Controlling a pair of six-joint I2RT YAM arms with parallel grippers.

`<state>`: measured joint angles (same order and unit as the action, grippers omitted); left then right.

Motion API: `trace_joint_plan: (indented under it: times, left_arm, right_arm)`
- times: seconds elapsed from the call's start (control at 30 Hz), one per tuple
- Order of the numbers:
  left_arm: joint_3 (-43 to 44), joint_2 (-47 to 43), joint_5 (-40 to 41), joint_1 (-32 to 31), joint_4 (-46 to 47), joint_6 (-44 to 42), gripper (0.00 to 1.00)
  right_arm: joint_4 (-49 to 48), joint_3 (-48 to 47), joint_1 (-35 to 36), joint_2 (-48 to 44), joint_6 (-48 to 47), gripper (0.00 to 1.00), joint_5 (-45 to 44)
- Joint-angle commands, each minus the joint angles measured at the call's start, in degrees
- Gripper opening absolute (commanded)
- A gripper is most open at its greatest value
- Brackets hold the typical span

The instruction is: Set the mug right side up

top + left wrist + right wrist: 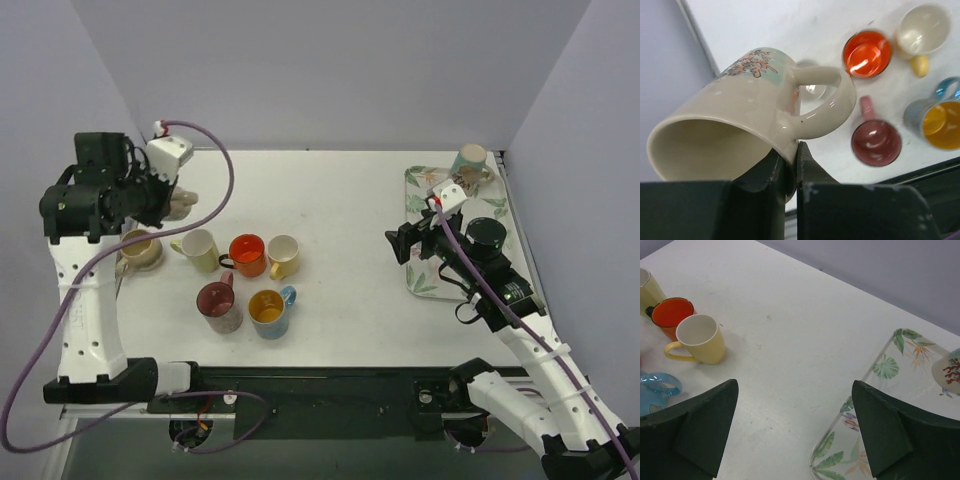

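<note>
Mug (730,110) gripped by its rim in left end effector (792,152); right end effector (794,390) open. Slippage risked by narrow hold.

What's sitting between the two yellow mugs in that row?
An orange mug, standing upright between the pale yellow mug and the deeper yellow mug. The overhead view shows it.

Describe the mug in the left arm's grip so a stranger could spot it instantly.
Look at the left side of the table, where the left pincer is raised. Clamped in it by the rim is a cream mug, tipped sideways. Unlike the upright mugs nearby, it is off the table and shows an orange floral print.
</note>
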<state>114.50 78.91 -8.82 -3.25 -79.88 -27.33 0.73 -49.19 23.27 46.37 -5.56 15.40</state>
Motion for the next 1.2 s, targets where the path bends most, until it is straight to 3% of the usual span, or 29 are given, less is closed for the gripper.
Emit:
trace_joint_plan:
  times: [0.0, 0.2, 0.33, 0.63, 0.83, 0.9, 0.93, 0.97, 1.0, 1.17]
  left_arm:
    - [-11.7, -6.1, 4.4, 12.1, -7.2, -6.8, 0.00]
    - [-31.4, -6.9, 1.0, 29.8, 1.5, -11.4, 0.00]
    - [-38.8, -4.7, -1.1, 34.8, 7.6, -13.4, 0.00]
    - [-48.7, -1.4, 0.4, 35.5, 18.1, -14.1, 0.00]
    - [-56.3, -5.0, 0.1, 34.2, 24.6, -17.0, 0.00]
    - [-56.6, -5.7, -0.2, 34.1, 24.7, -18.4, 0.15]
    - [-56.2, -5.5, -0.4, 34.1, 23.3, -18.7, 0.39]
    - [-54.8, -5.4, -1.2, 34.2, 22.1, -19.2, 0.55]
    - [-53.9, -5.1, -1.5, 34.3, 19.2, -19.6, 0.83]
    - [-45.0, -6.9, -5.3, 34.5, 13.5, -20.1, 0.86]
  right_arm:
    - [-2.6, -1.2, -0.1, -0.3, 1.3, 0.90, -4.4]
    - [-1.1, -1.4, -0.1, -0.3, 1.6, 0.90, -6.3]
    - [-1.0, -1.3, -0.1, -0.6, 1.0, 0.91, -5.8]
    - [-1.2, -0.5, -0.1, -0.5, -0.4, 0.91, -7.7]
    - [-1.0, -1.5, -2.3, 2.5, 2.7, 0.93, -10.7]
    - [-0.9, -3.1, -5.1, 4.6, 5.5, 0.93, -10.7]
    - [-0.9, -4.1, -7.2, 5.1, 8.2, 0.94, -10.9]
    - [1.0, -4.8, -8.8, 6.7, 12.3, 0.95, -11.4]
    - [1.5, -5.9, -11.8, 7.4, 13.9, 0.95, -11.8]
    - [6.9, -12.6, -21.0, 16.5, 24.6, 1.00, -23.0]
